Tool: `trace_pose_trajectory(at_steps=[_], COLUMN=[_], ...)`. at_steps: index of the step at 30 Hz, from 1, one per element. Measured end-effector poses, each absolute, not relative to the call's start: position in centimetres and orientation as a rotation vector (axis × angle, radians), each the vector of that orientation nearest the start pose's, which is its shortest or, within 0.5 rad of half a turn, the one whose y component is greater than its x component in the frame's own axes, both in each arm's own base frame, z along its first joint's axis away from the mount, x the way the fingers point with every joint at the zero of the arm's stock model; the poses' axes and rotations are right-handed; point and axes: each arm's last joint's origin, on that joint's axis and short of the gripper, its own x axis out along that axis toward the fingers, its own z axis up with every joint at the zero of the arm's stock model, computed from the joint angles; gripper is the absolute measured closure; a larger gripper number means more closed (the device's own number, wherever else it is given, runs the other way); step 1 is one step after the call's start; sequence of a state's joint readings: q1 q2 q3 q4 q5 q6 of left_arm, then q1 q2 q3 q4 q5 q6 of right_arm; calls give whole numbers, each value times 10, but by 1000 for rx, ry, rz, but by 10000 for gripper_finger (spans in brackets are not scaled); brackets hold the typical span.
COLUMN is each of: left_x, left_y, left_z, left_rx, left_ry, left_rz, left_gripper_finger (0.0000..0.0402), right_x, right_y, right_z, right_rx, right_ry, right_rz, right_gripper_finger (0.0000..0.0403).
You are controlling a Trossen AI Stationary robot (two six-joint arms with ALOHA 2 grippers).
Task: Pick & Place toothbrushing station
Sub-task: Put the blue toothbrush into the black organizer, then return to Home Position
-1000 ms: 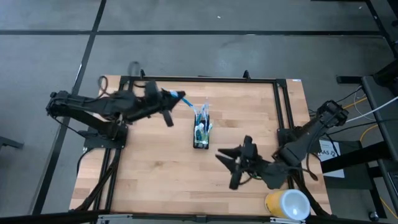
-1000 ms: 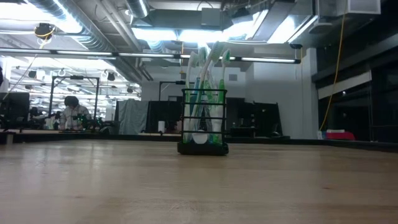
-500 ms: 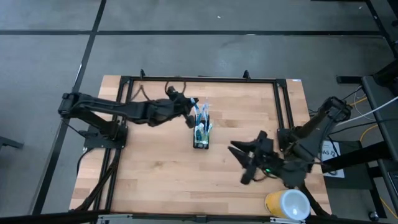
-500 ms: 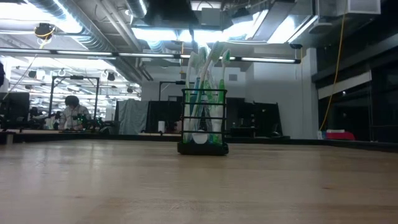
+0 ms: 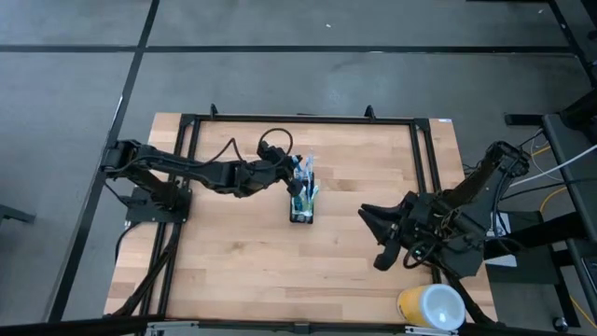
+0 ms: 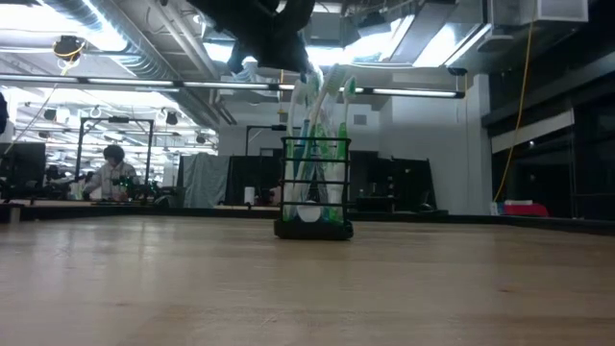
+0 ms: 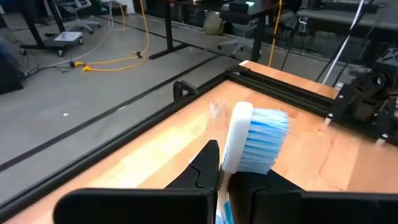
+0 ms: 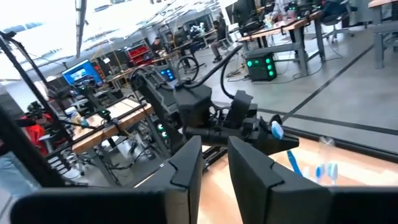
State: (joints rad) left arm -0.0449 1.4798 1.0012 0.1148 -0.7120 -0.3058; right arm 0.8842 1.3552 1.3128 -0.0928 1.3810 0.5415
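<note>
One toothbrush [image 7: 252, 138] stands upright, clamped in my left pincer [image 5: 287, 175]; holder [image 5: 301, 203] just below. Right pincer [image 5: 378, 238], half-open, waits well apart.

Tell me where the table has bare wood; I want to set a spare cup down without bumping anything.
Bare wood lies between the mesh holder and the table's near edge, and in the far corner on the right arm's side. It is crowded around the holder, where the left gripper holds a blue toothbrush, and near the right gripper and yellow-and-white cup.
</note>
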Motion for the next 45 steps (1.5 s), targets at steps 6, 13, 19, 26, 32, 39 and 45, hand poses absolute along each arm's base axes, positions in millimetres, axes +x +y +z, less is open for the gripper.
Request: trace_pose_trajectory(at_steps=[6,13,19,26,32,39,45], left_x=[325,321,321,321,324,327,325], left_y=[5,14,24,33,36,35,35], left_z=[271,253,251,250,254,261,266], left_rx=[-174,-216,-225,-249,-261,-256,-257], left_ry=[239,261,280,294,265,198,170], left_rz=[702,681,660,621,525,483,489], left_gripper_finger=[395,395,395,395,372,293,246], right_x=[201,201,201,200,200,200,199], right_y=[201,201,200,201,201,201,201], right_z=[401,402,402,402,402,402,400], right_rx=[414,416,418,414,407,406,375], right_ry=[-85,-89,-96,-95,-93,-93,-80], right_rz=[-511,-520,-535,-536,-536,-535,-534], right_gripper_finger=[323,324,324,324,324,324,324])
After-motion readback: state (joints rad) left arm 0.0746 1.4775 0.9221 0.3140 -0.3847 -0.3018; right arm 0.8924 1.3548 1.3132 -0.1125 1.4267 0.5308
